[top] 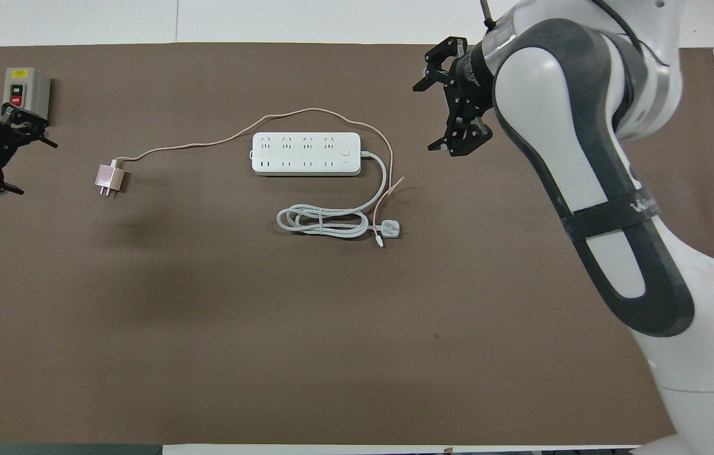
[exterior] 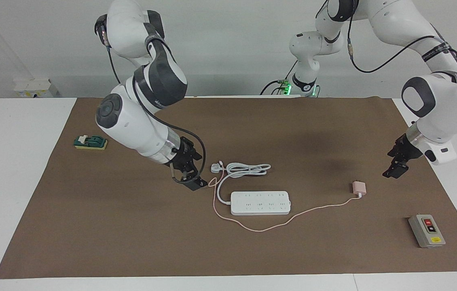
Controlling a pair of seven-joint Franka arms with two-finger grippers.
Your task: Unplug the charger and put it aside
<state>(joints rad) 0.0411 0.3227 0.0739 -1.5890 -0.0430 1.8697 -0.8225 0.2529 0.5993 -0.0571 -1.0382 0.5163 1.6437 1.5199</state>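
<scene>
Charger [exterior: 359,188] is seen unplugged, laid apart from power strip [exterior: 260,203] toward left arm's end, so left gripper [exterior: 395,167] and right gripper [exterior: 190,178] are empty, fingers spread.

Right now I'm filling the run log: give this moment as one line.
charger: unplugged, lying apart from power strip | left gripper: open, empty, near charger | right gripper: open, empty, beside strip

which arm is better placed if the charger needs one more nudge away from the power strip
Left. The left gripper hangs open just beside the charger, which already lies unplugged, apart from the power strip. The right gripper, also open, is at the strip's other end, near the coiled white cord.
</scene>
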